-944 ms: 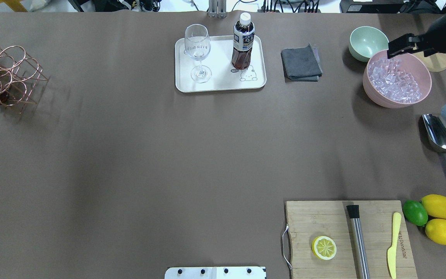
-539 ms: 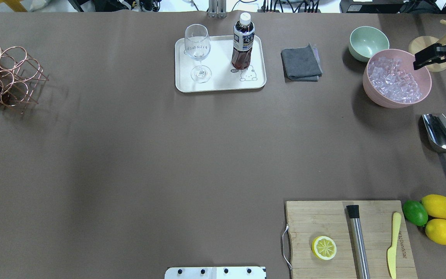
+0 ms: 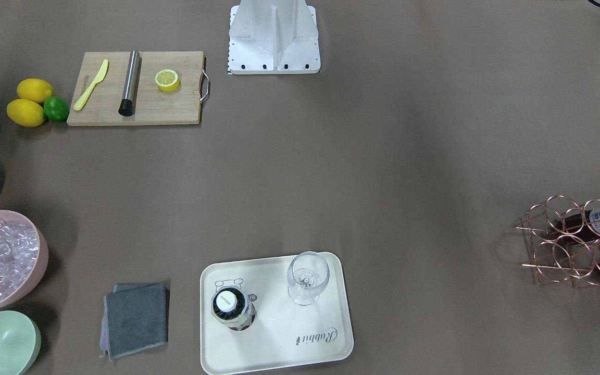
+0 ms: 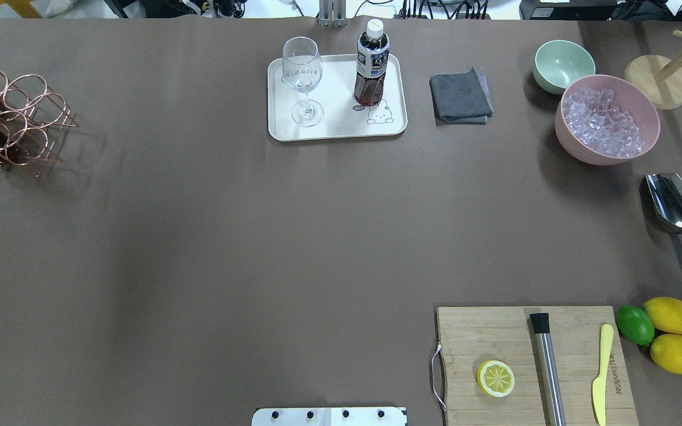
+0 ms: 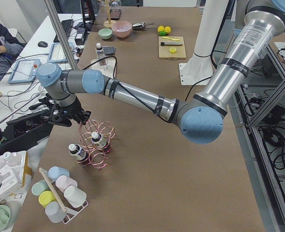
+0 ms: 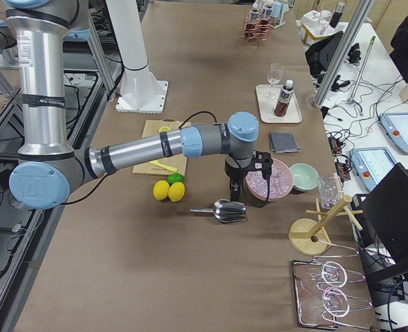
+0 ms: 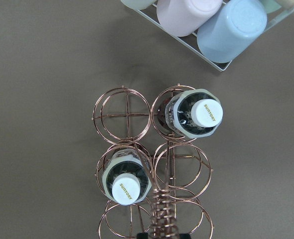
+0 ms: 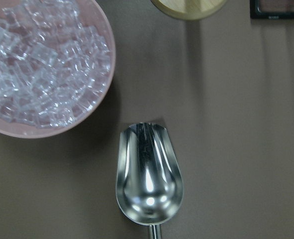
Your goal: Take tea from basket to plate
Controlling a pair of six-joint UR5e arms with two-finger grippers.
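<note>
One tea bottle [image 4: 371, 65] stands upright on the cream tray [image 4: 341, 118], next to the bear drawing; it also shows in the front-facing view [image 3: 233, 308]. Two more tea bottles [image 7: 196, 113] [image 7: 126, 180] sit in the copper wire basket [image 4: 15, 118] at the table's far left. My left gripper [image 5: 70, 117] hangs above the basket [image 5: 96, 142]; I cannot tell whether it is open or shut. My right gripper [image 6: 247, 181] hangs above the steel scoop [image 6: 225, 209], beside the pink bowl; I cannot tell its state either. Neither gripper shows in the overhead view.
A wine glass [image 4: 302, 74] stands on the tray. Grey cloth [image 4: 460, 94], green bowl [image 4: 563, 62], pink bowl of ice [image 4: 572, 148] and scoop [image 4: 675, 204] lie at the right. The cutting board [image 4: 495, 337] and lemons [image 4: 672, 316] are front right. Pastel cups [image 7: 217, 30] stand beyond the basket.
My right gripper has moved from over the pink bowl to the right and out of the overhead view. The basket has shifted slightly. The bottle on the tray has not moved.
</note>
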